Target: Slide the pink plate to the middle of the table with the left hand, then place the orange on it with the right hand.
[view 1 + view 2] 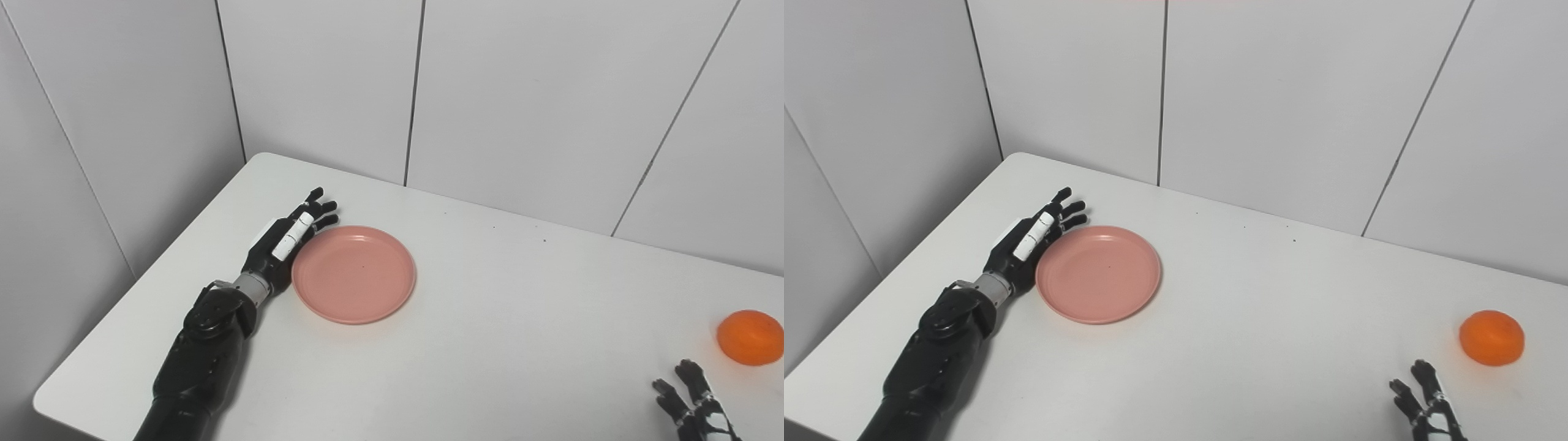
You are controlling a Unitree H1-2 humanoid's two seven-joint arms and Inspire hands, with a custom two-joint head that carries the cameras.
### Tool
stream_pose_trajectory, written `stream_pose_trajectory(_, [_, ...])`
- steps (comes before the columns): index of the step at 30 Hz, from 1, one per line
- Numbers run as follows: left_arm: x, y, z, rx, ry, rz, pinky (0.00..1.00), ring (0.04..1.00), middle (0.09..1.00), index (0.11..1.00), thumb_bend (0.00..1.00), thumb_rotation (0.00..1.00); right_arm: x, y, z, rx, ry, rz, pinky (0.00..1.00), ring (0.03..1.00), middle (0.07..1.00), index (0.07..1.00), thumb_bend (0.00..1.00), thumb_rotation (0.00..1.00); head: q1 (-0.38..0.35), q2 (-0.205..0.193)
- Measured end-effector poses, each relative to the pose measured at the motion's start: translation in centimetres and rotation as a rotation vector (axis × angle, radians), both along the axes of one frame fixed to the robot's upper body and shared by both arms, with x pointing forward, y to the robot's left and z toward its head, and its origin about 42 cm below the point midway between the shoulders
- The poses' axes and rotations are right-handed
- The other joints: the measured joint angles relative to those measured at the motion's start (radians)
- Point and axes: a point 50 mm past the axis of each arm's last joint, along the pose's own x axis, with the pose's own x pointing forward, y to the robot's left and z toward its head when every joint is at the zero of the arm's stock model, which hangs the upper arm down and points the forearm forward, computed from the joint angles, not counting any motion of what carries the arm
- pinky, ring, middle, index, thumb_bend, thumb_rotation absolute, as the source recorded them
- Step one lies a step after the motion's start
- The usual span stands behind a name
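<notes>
— One plate [354,274], pink, lies flat on the table [490,318], left of its middle. Where's your left hand [283,242]?

— Laid flat against the plate's left rim, fingers [318,208] straight and slightly apart, holding nothing.

— And the orange [750,337]?

— Far right of the plate, near the table's right side, untouched. My right hand [1427,401] sits just below-left of it; only the fingertips show, spread, nothing between them.

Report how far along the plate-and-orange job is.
Done: nothing complete. In hand: the left robot hand lies flat against the pink plate's left rim, plate left of centre. Left: slide it to the middle; the orange sits on the table, right robot hand open beside it.
</notes>
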Motion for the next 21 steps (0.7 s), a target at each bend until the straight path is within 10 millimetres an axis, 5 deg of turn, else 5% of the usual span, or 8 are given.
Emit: stream_pose_trajectory(21, [0.3,-4.8,-0.8,0.000,-0.011,-0.005,0.87,0.926,0.939,1.000,0.86,0.74,-0.1,0.1,0.1,-0.005,-0.003,-0.003,0.88,0.854,0.945,0.931,0.73,1.00,-0.021,0.008])
